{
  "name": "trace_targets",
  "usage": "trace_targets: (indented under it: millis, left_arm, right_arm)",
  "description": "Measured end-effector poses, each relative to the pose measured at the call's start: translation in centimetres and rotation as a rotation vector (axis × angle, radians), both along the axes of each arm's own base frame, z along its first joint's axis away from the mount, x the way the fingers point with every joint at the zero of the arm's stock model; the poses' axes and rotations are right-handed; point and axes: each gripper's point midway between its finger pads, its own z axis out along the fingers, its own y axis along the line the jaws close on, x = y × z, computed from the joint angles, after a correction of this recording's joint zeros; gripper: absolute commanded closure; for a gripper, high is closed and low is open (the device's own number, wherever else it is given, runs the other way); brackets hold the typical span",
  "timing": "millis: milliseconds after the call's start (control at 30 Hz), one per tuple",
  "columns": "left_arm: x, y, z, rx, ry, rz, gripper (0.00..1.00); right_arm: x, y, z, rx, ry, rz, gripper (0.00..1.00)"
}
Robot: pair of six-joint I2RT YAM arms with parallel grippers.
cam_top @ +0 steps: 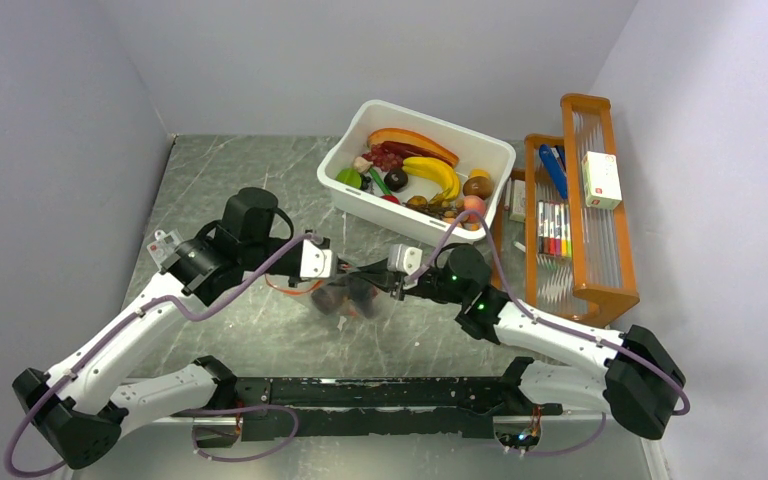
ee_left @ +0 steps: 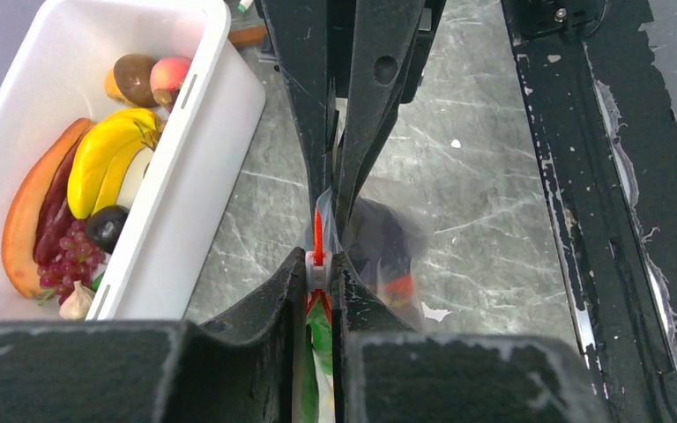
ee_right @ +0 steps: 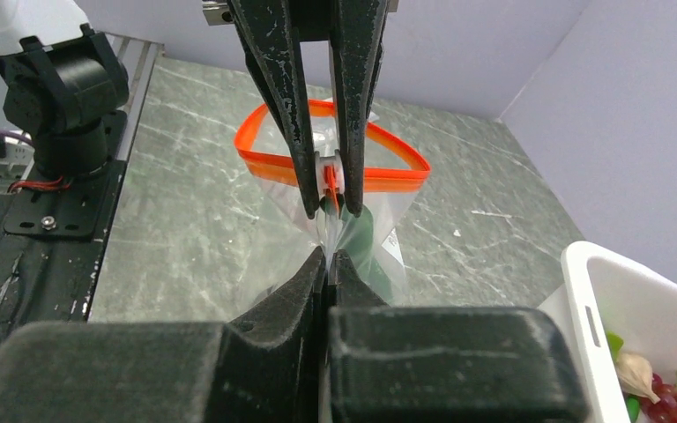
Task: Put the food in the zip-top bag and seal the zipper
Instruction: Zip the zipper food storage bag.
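Zip-top bag [cam_top: 348, 296], food [ee_right: 363, 236] inside, mouth agape. Left gripper [ee_left: 318, 264] clamped on zipper [ee_right: 388, 179], right gripper [ee_right: 328, 256] pinching the bag's clear wall, apparently bracing for sealing.

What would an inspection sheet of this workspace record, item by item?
Surface: grey marbled table, no spills seen.
Job's things: zip-top bag at centre, food inside; zipper gapes open in a loop.
Clutter: white tub of toy fruit; orange rack with markers and a small box.
Tools: left tool shut on the zipper; right tool shut on the zip-top bag's clear film below it.
Cables: purple cables run along both arms, looping at the bases.
Surroundings: plain pale walls; black rail at the near edge.
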Motion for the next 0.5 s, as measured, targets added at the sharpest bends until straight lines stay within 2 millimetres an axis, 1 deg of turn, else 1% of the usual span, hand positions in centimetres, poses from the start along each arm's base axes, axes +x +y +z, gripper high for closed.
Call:
trace_targets:
  millis: [333,367,400,433,467,500]
  left_arm:
    - [0.76,0.34,-0.07,0.054,-0.011,0.020,0.93]
    - [0.78,0.37,-0.11,0.056,-0.011,0.021,0.93]
    - [0.80,0.38,-0.12,0.057,-0.011,0.022,0.93]
    - [0.81,0.39,-0.11,0.057,-0.011,0.023,0.93]
    - [0.89,0.49,-0.14,0.061,-0.012,0.029,0.93]
    - [1.00,0.58,-0.08,0.064,-0.012,0.036,0.93]
  right_arm:
    - [0.24,-0.47,0.44,0.032,0.007,-0.010,1.00]
    - [0.23,-0.50,0.44,0.033,0.010,-0.010,0.94]
    - [0.22,-0.50,0.44,0.033,0.010,-0.009,0.79]
    - [0.16,-0.48,0.34,0.027,0.012,-0.004,0.67]
    - [0.14,-0.45,0.22,0.017,0.019,0.002,0.64]
    - [0.12,-0.34,0.25,0.007,0.023,0.011,0.62]
